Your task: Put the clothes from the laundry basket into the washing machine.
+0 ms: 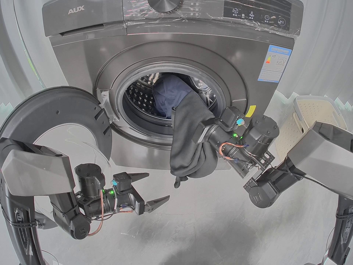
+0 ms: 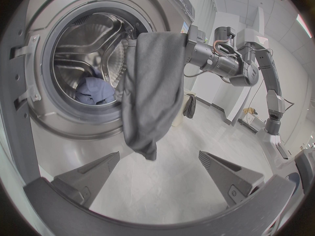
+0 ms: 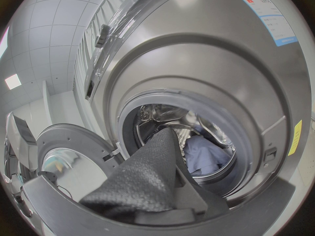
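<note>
Head view: the right gripper (image 1: pixel 191 126) is clamped on a dark grey cloth garment (image 1: pixel 187 148) at the round mouth of the grey front-loading washing machine (image 1: pixel 228 56). The garment's top edge lies just inside the opening, and the rest hangs down over the front rim. A blue garment (image 1: pixel 169 92) lies inside the steel drum behind it. The cream perforated plastic laundry basket (image 1: pixel 312 115) stands to the machine's right. The left gripper (image 1: pixel 157 186) hangs low beside the open round door (image 1: pixel 55 111), its fingers spread apart and holding nothing.
</note>
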You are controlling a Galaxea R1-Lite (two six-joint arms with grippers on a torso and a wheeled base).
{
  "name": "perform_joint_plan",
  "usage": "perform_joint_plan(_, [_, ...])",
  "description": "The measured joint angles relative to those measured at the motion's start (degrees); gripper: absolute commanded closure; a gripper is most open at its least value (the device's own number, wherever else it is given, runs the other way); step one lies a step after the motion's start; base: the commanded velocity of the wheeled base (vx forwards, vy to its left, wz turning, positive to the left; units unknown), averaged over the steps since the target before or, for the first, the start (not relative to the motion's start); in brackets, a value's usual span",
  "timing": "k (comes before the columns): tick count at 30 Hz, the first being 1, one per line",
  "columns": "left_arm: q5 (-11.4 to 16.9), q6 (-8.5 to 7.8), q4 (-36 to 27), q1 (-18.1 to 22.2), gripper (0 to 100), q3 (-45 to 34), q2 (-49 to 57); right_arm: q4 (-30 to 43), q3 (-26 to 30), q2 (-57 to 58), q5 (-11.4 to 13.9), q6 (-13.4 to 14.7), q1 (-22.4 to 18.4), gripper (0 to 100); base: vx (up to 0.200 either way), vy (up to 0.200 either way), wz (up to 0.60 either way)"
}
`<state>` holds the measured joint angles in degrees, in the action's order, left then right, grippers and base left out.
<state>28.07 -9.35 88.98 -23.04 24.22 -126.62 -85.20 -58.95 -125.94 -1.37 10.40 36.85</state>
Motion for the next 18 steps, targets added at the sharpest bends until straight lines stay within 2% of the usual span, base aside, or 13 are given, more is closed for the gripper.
perform_joint_plan(5, [-0.9, 1.52, 0.0, -0.3, 0, 3.3, 0.5, 0.1, 0.1, -0.9, -0.1, 0.0, 1.8, 100, 0.000, 0.000, 0.00])
perform_joint_plan(10, [-5.6, 4.29, 0.0, -1.4, 0, 7.6, 0.7, 0.1, -0.2, -1.8, -0.7, 0.2, 4.0, 100, 0.000, 0.000, 0.00])
perform_joint_plan(18, [-6.2, 5.17, 0.0, -2.9, 0, 10.0, 0.5, 0.2, -1.3, -2.8, -0.9, 0.4, 6.8, 100, 0.000, 0.000, 0.00])
